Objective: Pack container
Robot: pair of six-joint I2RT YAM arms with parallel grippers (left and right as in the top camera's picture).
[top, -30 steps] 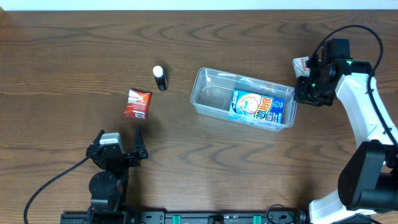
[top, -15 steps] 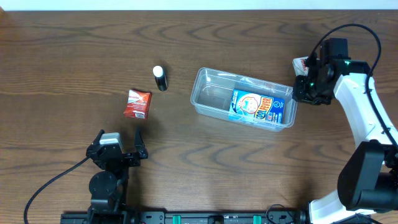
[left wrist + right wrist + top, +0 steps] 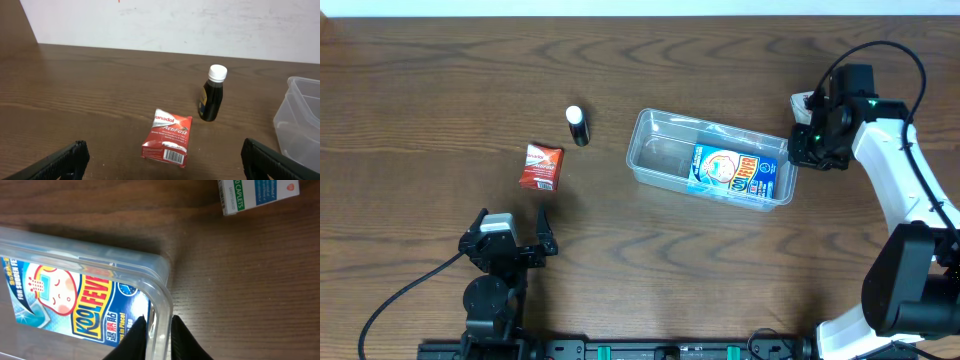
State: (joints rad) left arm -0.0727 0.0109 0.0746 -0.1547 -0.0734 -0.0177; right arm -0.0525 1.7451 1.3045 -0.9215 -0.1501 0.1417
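Observation:
The container (image 3: 658, 160) is a clear shallow tub at mid-table with a blue Koolfever packet (image 3: 732, 172) lying inside. My right gripper (image 3: 799, 148) is at the tub's right end. In the right wrist view its jaws (image 3: 159, 325) straddle the container's end wall (image 3: 161, 287), one finger inside by the packet (image 3: 75, 300) and one outside, shut on that wall. My left gripper (image 3: 511, 222) rests open near the front edge, its fingers (image 3: 65, 157) wide apart with nothing between them.
A red Panadol packet (image 3: 540, 166) (image 3: 167, 137) and a small dark bottle with a white cap (image 3: 578, 126) (image 3: 212, 94) lie left of the tub. A white caplet box (image 3: 804, 103) (image 3: 257, 192) sits behind the right gripper.
The right gripper's jaws have narrowed onto the container's end wall. The left arm and the loose items have not moved.

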